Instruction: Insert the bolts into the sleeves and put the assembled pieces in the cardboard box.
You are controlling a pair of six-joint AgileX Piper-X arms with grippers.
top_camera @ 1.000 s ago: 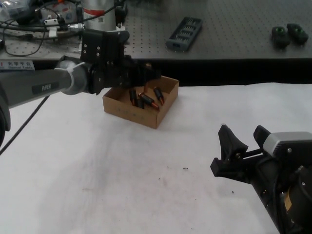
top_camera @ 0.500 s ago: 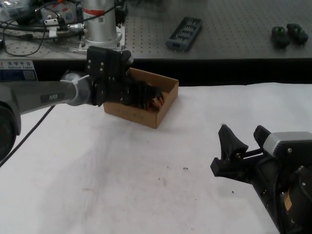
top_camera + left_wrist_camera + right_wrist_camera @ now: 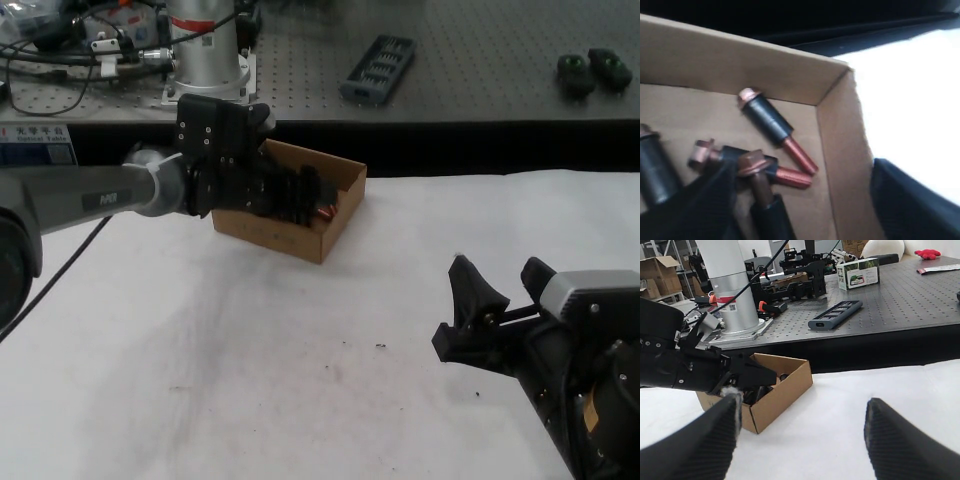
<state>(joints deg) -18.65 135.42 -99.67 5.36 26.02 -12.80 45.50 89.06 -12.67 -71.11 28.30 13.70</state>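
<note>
Your left gripper (image 3: 802, 170) sits down inside the cardboard box (image 3: 840, 140), fingers spread, assembled pieces (image 3: 771, 122) on its floor. Watch the exit: a finger could hook the wall and tip it. Right gripper (image 3: 802, 407) gapes wide over the white cloth (image 3: 250, 330).

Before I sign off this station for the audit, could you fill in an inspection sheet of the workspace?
Surface: white cloth, a few dark specks.
Job's things: cardboard box holding several bolts in sleeves.
Clutter: dark slotted tray and two dark knobs on the rear table.
Grippers: left gripper inside the box, fingers open; right gripper over the cloth, fingers open.
Cables: black cable beside the left arm; tangle on the rear table.
Surroundings: perforated rear table, metal column.
</note>
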